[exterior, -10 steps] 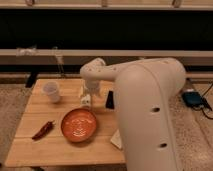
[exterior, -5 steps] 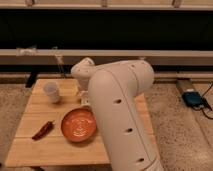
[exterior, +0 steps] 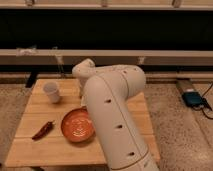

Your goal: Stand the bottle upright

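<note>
A light wooden slatted table stands on a speckled floor, in front of a dark wall with a pale rail running along it. On the table's far left stands a small white cup, upright. Nearer and to the left lies a dark red chilli pepper, and just right of it sits a round orange-red bowl. Well off to the right, on the floor, lies a blue box-shaped device with a dark cable.

The robot's thick white arm rises from the near edge and fills the middle of the view. It covers the table's centre and right half and overlaps the bowl's right rim. Its wrist bends down at the far middle of the table, right of the cup. The gripper hangs below that bend and is largely masked by the arm. I cannot tell whether its jaws are spread or pressed together.

A second ago the big arm link stood further right, with the whole bowl and a dark object on the table's right side in view. It has since swung left across them.

The small clear plastic bottle is hidden, so its pose and look cannot be told. It must lie somewhere behind the arm.
</note>
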